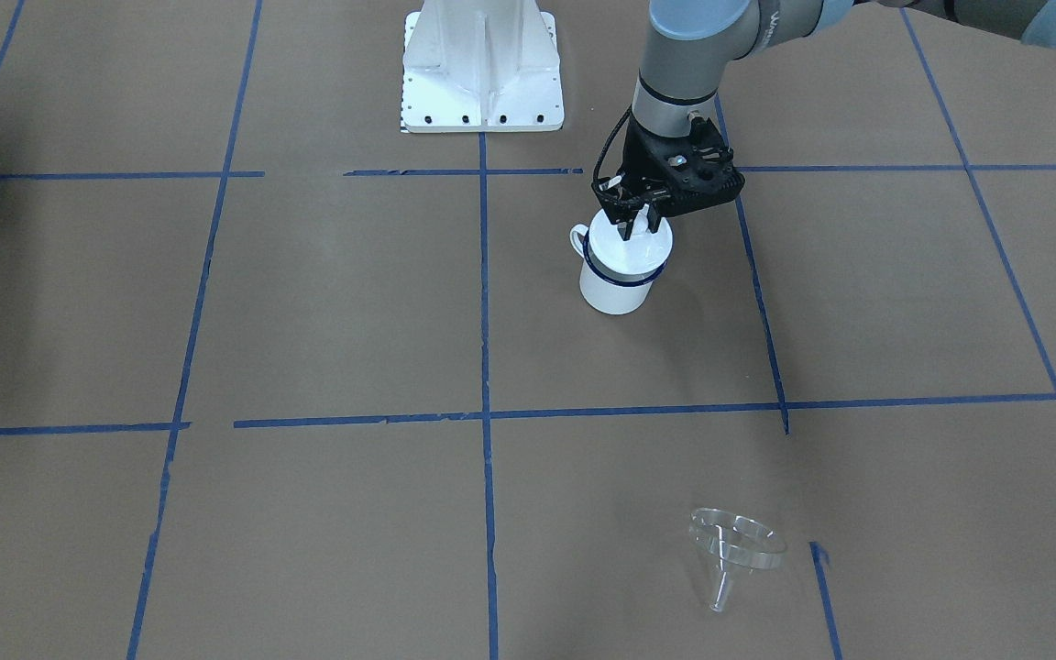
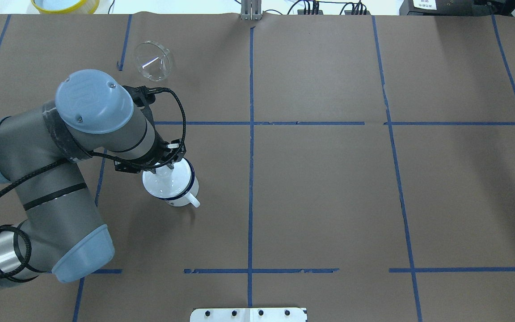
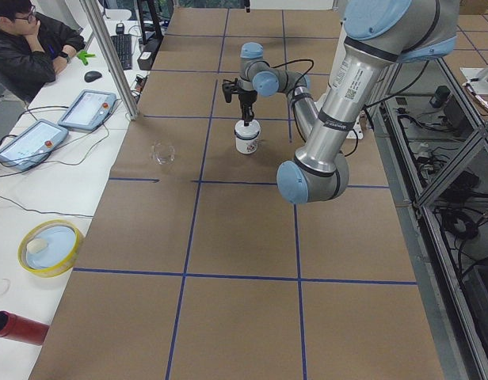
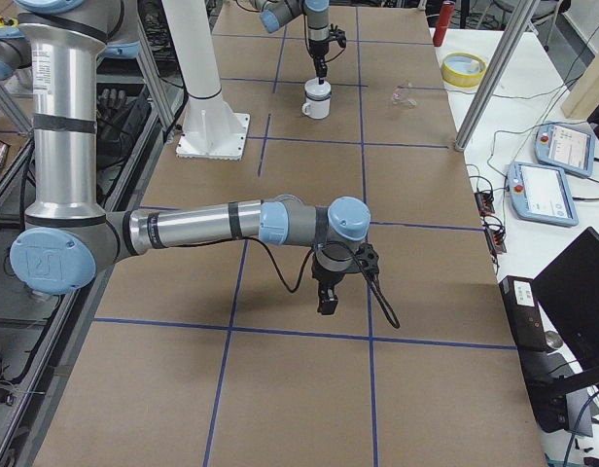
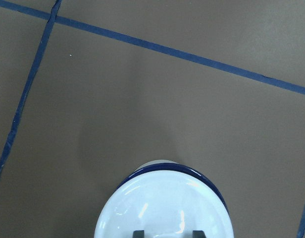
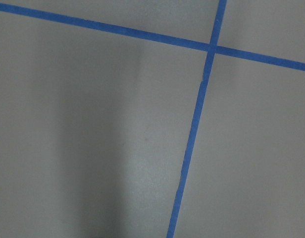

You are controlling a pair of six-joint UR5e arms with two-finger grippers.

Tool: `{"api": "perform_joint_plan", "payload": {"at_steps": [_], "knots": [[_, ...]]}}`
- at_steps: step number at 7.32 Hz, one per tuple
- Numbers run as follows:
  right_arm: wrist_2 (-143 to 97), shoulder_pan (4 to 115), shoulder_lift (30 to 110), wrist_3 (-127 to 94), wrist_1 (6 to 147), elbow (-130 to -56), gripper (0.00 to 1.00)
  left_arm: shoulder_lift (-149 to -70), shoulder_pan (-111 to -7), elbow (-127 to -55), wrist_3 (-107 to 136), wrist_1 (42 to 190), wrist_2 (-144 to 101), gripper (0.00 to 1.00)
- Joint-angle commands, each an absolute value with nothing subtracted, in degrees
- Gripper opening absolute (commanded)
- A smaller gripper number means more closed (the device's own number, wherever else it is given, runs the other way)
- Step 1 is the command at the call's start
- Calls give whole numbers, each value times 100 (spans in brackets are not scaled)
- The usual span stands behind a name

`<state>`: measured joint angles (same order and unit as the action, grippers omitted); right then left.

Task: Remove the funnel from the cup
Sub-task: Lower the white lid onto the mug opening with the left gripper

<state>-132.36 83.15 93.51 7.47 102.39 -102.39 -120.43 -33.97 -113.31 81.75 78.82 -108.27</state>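
If you read the overhead view from its left edge, you meet first the left arm, and its left hand (image 2: 168, 166) hangs directly over the cup (image 2: 173, 191). The hand holds a white domed lid (image 1: 629, 246) just above the cup. In the left wrist view two dark fingertips (image 5: 138, 233) stand apart, one on each side of the lid's middle; whether they hold it by a knob there, I cannot tell.

The funnel (image 2: 152, 60) is not in the cup. It lies on its side on the counter (image 2: 329, 188), well apart from the cup, beyond the hand toward the far edge and a little to the left. Its long axis runs away from the robot, wide rim toward the robot's side, stem toward the far edge. I judge the funnel already removed; any reach for it would belong to the left arm, which is much nearer.

Farther right, the counter is brown paper crossed by blue tape lines (image 2: 251, 134). The right hand (image 4: 326, 292) shows only in the right side view, above the counter and well apart from both things; apart or together, I cannot tell. Past the far edge stands a white desk (image 3: 62, 166) where a person (image 3: 30, 39) sits.
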Motion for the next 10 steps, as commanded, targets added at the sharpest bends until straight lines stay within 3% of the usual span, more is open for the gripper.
{"api": "perform_joint_plan", "payload": {"at_steps": [1, 7, 8, 10], "knots": [[-13236, 8314, 9352, 747, 10239, -10239, 100, -12041, -3366, -11329, 8209, 7884, -10828, 0], [-13236, 8314, 9352, 747, 10239, -10239, 100, -12067, -3366, -11136, 8200, 8024, -10819, 0], [-13236, 8314, 9352, 738, 10239, -10239, 100, -12059, -3366, -11136, 8191, 8024, -10819, 9], [-13236, 8314, 9352, 738, 10239, -10239, 100, -12050, -3366, -11145, 8191, 8024, -10828, 56]]}}
